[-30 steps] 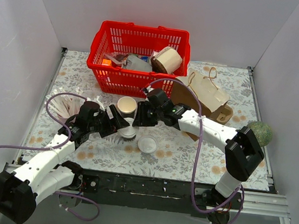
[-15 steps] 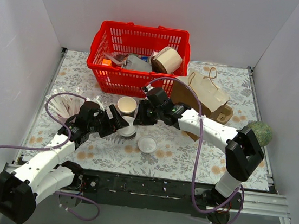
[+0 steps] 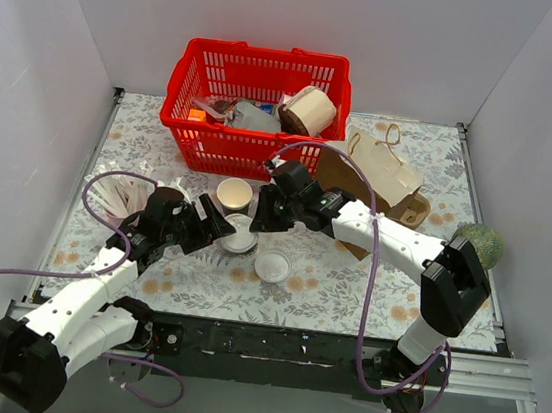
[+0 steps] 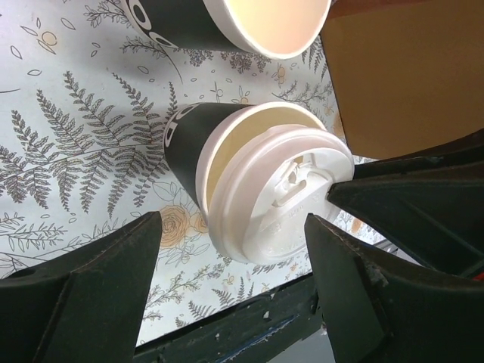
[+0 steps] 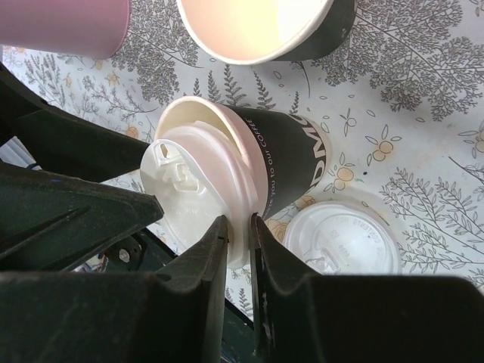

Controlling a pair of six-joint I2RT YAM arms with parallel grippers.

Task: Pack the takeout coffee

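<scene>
**Two Grippers Meet at a Takeout Coffee, Lid Sitting Askew**

The takeout coffee (image 3: 239, 234) stands on the floral-print table (image 3: 348, 276), near its middle and a little to the left, with both arms reaching in on it. The right gripper (image 5: 238, 219) comes in from the right. Its fingers are drawn narrow and pinch the near edge of the cup lid (image 5: 193, 189). The lid lies crooked on the dark cup, leaving a crescent of the pale cream inside showing along one side.

The left gripper (image 4: 232, 218) comes in from the left with its jaws spread wide, one finger on each side of the cup and lid. Bare table shows between one finger and the cup. Whether the other finger touches the lid cannot be told.

A matching lidless cup (image 3: 234, 194) stands just beyond the coffee, on its far side. A spare lid (image 3: 272, 265) lies flat on the table just to the near right. Farther back sits a red basket (image 3: 232, 151) holding assorted goods, and a brown paper bag (image 3: 386, 175) lies to its right.
</scene>
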